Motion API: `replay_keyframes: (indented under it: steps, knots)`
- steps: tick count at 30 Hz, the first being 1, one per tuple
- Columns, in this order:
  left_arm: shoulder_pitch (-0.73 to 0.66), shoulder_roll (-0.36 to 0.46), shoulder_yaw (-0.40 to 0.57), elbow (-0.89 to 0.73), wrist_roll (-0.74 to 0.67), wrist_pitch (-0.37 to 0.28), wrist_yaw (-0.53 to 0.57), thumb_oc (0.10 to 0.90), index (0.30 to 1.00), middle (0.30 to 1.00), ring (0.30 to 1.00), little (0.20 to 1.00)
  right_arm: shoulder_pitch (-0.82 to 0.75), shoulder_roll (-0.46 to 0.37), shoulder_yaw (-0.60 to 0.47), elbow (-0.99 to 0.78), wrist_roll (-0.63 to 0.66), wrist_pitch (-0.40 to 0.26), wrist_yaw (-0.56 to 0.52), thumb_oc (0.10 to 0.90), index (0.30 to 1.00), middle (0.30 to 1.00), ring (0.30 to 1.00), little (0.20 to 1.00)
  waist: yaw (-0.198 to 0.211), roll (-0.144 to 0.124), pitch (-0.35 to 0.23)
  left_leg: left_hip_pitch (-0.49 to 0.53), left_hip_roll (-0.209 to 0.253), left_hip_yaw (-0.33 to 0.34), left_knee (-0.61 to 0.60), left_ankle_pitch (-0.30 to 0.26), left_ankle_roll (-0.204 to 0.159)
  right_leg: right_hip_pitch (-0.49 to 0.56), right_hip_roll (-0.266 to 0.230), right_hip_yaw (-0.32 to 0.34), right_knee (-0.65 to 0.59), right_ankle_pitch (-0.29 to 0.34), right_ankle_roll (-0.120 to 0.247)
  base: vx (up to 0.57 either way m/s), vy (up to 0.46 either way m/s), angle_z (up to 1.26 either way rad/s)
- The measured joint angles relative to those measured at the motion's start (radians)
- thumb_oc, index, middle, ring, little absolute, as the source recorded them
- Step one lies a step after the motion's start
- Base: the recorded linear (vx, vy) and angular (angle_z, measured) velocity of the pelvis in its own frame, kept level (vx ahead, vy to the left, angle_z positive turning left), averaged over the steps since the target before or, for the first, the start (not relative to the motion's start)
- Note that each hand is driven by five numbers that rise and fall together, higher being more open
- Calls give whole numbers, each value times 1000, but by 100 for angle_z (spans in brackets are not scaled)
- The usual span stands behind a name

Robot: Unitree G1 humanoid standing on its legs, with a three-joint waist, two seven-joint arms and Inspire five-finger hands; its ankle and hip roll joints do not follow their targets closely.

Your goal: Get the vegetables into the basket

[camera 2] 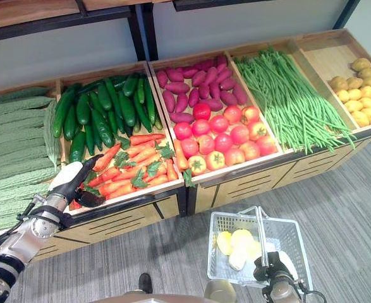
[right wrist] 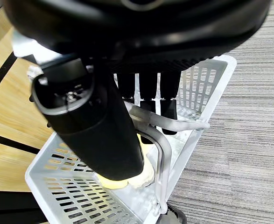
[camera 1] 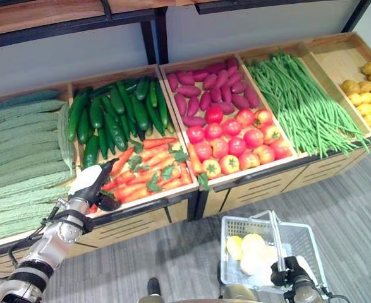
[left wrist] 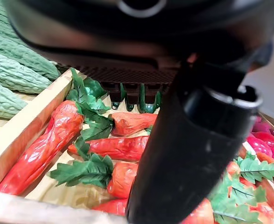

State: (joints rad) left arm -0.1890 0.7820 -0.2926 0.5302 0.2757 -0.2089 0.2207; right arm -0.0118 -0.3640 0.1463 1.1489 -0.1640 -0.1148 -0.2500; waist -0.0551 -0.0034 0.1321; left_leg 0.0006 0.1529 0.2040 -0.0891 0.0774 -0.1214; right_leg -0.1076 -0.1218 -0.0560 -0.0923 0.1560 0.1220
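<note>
Orange carrots (camera 1: 148, 165) with green leaves fill the front half of a wooden crate; up close they show as carrots (left wrist: 57, 140). My left hand (camera 1: 91, 180) hovers over that crate's front left corner. Its fingers (left wrist: 127, 93) hang straight just above the carrots, the thumb (left wrist: 193, 149) is apart, and it holds nothing. The white plastic basket (camera 1: 236, 222) hangs low in front of the stand with several pale yellow vegetables (camera 1: 251, 246) inside. My right hand (camera 1: 287, 275) is shut on the basket's grey handle (right wrist: 161, 149), its fingers (right wrist: 148, 95) curled over the bar.
The sloping stand also holds bitter gourds (camera 1: 21, 158) at the left, cucumbers (camera 1: 115, 110) behind the carrots, purple sweet potatoes (camera 1: 210, 85), tomatoes (camera 1: 236, 139), green beans (camera 1: 299, 101) and yellow potatoes (camera 1: 368, 88) at the right. Grey carpet (camera 1: 349, 214) lies in front.
</note>
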Motion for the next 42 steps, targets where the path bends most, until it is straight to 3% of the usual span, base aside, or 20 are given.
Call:
replay_keyframes:
  steps: [10,11,12,16,22,30,37,42]
  knots:
    - [-98,0,-66,29,20,6,15,900,1000,1000,1000,1000,-31,0,18,-8,-4,1,-5,400,300,300,300,300,-18,-9,40,-2,0,3,0,0,1,-5,1,3,5,5,-6,1,4,-1]
    - [-107,0,-75,40,20,7,15,778,830,830,830,830,-34,0,18,-7,-4,1,-5,400,300,300,300,300,-18,-9,40,-4,0,3,0,0,1,-7,1,4,5,5,-6,4,22,-5]
    - [-127,3,-100,61,21,11,12,400,300,300,300,300,-40,-1,19,-5,-5,1,-5,400,300,300,300,300,-17,-9,40,-6,0,10,0,0,1,-13,1,9,5,5,-6,6,22,-5]
    - [-187,101,-169,67,42,-9,-66,400,300,300,300,300,-50,-11,20,1,-5,5,-3,400,300,300,300,300,-19,3,46,8,-3,29,0,0,1,-10,1,27,5,10,-5,10,17,-12]
    - [-185,59,-144,133,49,16,-53,400,300,300,300,300,-53,-13,19,3,-5,11,4,400,300,300,300,300,-38,6,47,22,-1,30,0,-1,1,4,2,28,5,11,-5,0,0,-1]
    - [-174,58,-126,97,100,29,-25,400,300,300,300,300,-47,-13,18,9,-5,17,4,400,300,300,300,300,-27,6,44,40,-1,25,0,-1,1,26,1,22,5,11,-6,-1,0,1]
    - [-97,79,-71,-108,108,31,-19,400,300,300,300,300,-22,-13,16,1,-9,17,3,400,300,300,300,300,-12,3,36,52,-1,13,0,0,1,45,0,10,5,11,-6,0,-5,4]
    - [-97,79,-55,-146,108,21,12,400,300,300,300,300,-14,-13,16,19,-17,18,4,400,300,300,300,300,-13,4,6,56,-2,3,-5,0,1,54,-2,1,4,8,-5,-4,-8,5]
